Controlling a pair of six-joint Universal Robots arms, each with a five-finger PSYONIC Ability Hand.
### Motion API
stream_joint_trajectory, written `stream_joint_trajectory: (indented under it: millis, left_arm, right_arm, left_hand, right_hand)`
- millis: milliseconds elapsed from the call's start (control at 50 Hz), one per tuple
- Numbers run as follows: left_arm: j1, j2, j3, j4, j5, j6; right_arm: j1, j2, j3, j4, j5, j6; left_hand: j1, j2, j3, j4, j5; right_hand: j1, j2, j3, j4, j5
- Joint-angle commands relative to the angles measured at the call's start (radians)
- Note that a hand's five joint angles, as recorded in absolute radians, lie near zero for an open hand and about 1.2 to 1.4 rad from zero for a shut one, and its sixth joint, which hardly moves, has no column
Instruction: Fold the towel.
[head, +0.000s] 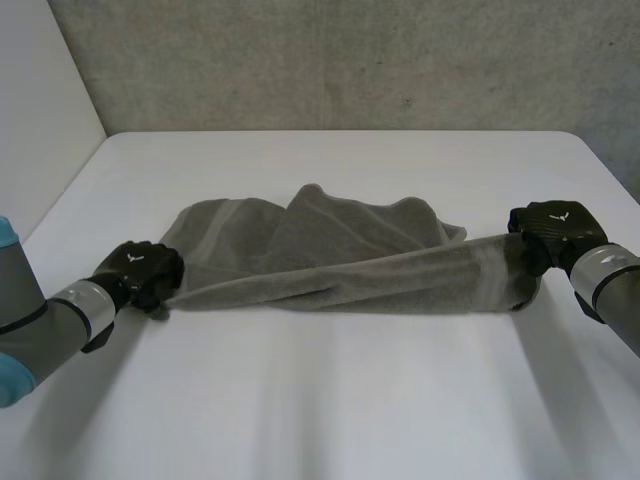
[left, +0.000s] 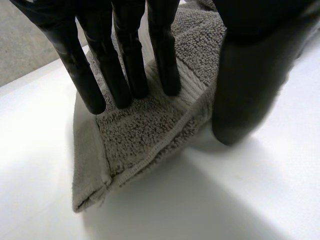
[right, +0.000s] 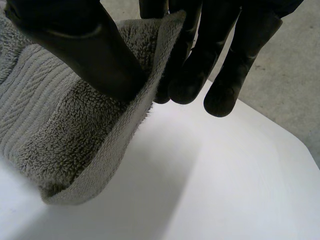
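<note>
Head view: the grey towel (head: 340, 262) is stretched left to right across the white table (head: 330, 400), with a grey wall (head: 350, 60) beyond. Left wrist view: the left hand (left: 125, 55) pinches its left corner. Right wrist view: the right hand (right: 85, 45) pinches its right end with its thumb.

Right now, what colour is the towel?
The towel is plain grey, ribbed band; best in left wrist view.

The left arm (head: 45, 325) and right arm (head: 618, 285) stretch wide apart. The left robot hand (head: 140, 270) sits low, straight fingers (left: 125, 60) and thumb pinching a towel (head: 340, 255) corner. The right robot hand (head: 555, 232), slightly higher, pinches the opposite end, thumb against fingers.
</note>
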Motion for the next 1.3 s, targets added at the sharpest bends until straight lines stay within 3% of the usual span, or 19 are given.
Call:
stream_joint_trajectory:
  millis: [20,140,200,300,400,520,600,640,660,680,720,780,880,940,1100,1160,1180,1220,1300]
  left_arm:
    - [-0.005,-0.006,0.041,-0.007,0.000,-0.009]
    - [-0.025,0.021,0.058,-0.030,0.000,-0.017]
    - [-0.034,0.104,0.052,-0.070,0.006,-0.049]
    - [-0.036,0.321,0.033,-0.128,0.041,-0.127]
    - [0.001,0.621,0.015,-0.141,0.135,-0.219]
    - [0.088,0.702,-0.008,-0.162,0.201,-0.287]
    - [0.113,0.676,-0.040,-0.158,0.224,-0.298]
    - [0.111,0.583,-0.042,-0.159,0.219,-0.292]
    - [0.111,0.583,-0.042,-0.159,0.219,-0.292]
    - [0.104,0.533,-0.031,-0.165,0.212,-0.285]
    - [0.104,0.486,-0.017,-0.167,0.209,-0.279]
    - [0.101,0.401,0.016,-0.167,0.202,-0.263]
    - [0.079,0.276,0.096,-0.168,0.179,-0.242]
    - [0.044,0.186,0.185,-0.171,0.121,-0.236]
    - [-0.050,-0.037,0.561,-0.222,0.005,-0.213]
    - [-0.102,-0.081,0.942,-0.260,-0.104,-0.227]
    - [-0.102,-0.081,0.943,-0.260,-0.104,-0.227]
    - [-0.149,-0.068,1.169,-0.263,-0.147,-0.271]
    - [-0.159,-0.028,1.267,-0.257,-0.147,-0.376]
  right_arm:
    - [0.000,-0.007,-0.004,0.006,-0.001,0.002]
    - [-0.005,-0.032,-0.017,0.024,-0.003,0.018]
    - [-0.008,-0.106,-0.027,0.086,-0.050,0.031]
    - [-0.025,-0.228,-0.067,0.284,-0.181,0.028]
    - [-0.118,-0.388,-0.148,0.475,-0.323,-0.011]
    - [-0.181,-0.371,-0.224,0.632,-0.412,-0.115]
    - [-0.172,-0.236,-0.259,0.718,-0.383,-0.295]
    - [-0.161,-0.193,-0.277,0.744,-0.345,-0.354]
    - [-0.149,-0.155,-0.299,0.762,-0.290,-0.400]
    - [-0.149,-0.155,-0.299,0.762,-0.289,-0.400]
    - [-0.114,-0.086,-0.348,0.767,-0.169,-0.457]
    - [-0.042,-0.032,-0.392,0.736,-0.089,-0.483]
    - [0.026,0.022,-0.434,0.599,-0.070,-0.497]
    - [0.046,0.046,-0.448,0.497,-0.069,-0.492]
    - [0.147,0.154,-0.627,0.330,-0.064,-0.488]
    - [0.162,0.177,-0.881,0.211,-0.056,-0.383]
    - [0.162,0.177,-0.882,0.210,-0.056,-0.382]
    - [0.158,0.157,-1.004,0.105,-0.050,-0.190]
    - [0.148,0.129,-1.020,0.051,-0.073,-0.011]
  left_hand:
    - [0.544,0.537,0.544,0.537,0.540]
    - [0.545,0.538,0.545,0.538,0.541]
    - [0.545,0.538,0.545,0.538,0.541]
    - [0.545,0.538,0.545,0.538,0.541]
    - [0.545,0.538,0.545,0.538,0.541]
    - [0.545,0.538,0.545,0.538,0.541]
    - [0.545,0.538,0.545,0.538,0.541]
    - [0.545,0.538,0.545,0.538,0.541]
    - [0.545,0.538,0.545,0.538,0.541]
    - [0.545,0.538,0.545,0.538,0.541]
    - [0.545,0.538,0.545,0.538,0.541]
    - [0.545,0.538,0.545,0.538,0.541]
    - [0.545,0.538,0.545,0.538,0.541]
    - [0.545,0.538,0.545,0.538,0.541]
    - [0.545,0.538,0.545,0.538,0.541]
    - [0.545,0.538,0.545,0.538,0.541]
    - [0.545,0.538,0.545,0.538,0.541]
    - [0.545,0.538,0.545,0.538,0.541]
    - [0.545,0.538,0.545,0.538,0.541]
  right_hand:
    - [0.074,0.094,0.067,0.065,0.066]
    - [0.074,0.094,0.067,0.065,0.066]
    - [0.074,0.094,0.067,0.065,0.066]
    - [0.074,0.094,0.067,0.065,0.066]
    - [0.074,0.094,0.067,0.065,0.066]
    - [0.074,0.094,0.067,0.065,0.066]
    - [0.074,0.094,0.067,0.065,0.066]
    - [0.074,0.094,0.067,0.065,0.066]
    - [0.074,0.094,0.067,0.065,0.066]
    - [0.074,0.094,0.067,0.065,0.066]
    - [0.074,0.094,0.067,0.065,0.066]
    - [0.074,0.094,0.067,0.065,0.066]
    - [0.074,0.094,0.067,0.065,0.066]
    - [0.074,0.094,0.067,0.065,0.066]
    - [0.074,0.094,0.067,0.065,0.066]
    - [0.074,0.094,0.067,0.065,0.066]
    - [0.074,0.094,0.067,0.065,0.066]
    - [0.074,0.094,0.067,0.065,0.066]
    - [0.074,0.094,0.067,0.065,0.066]
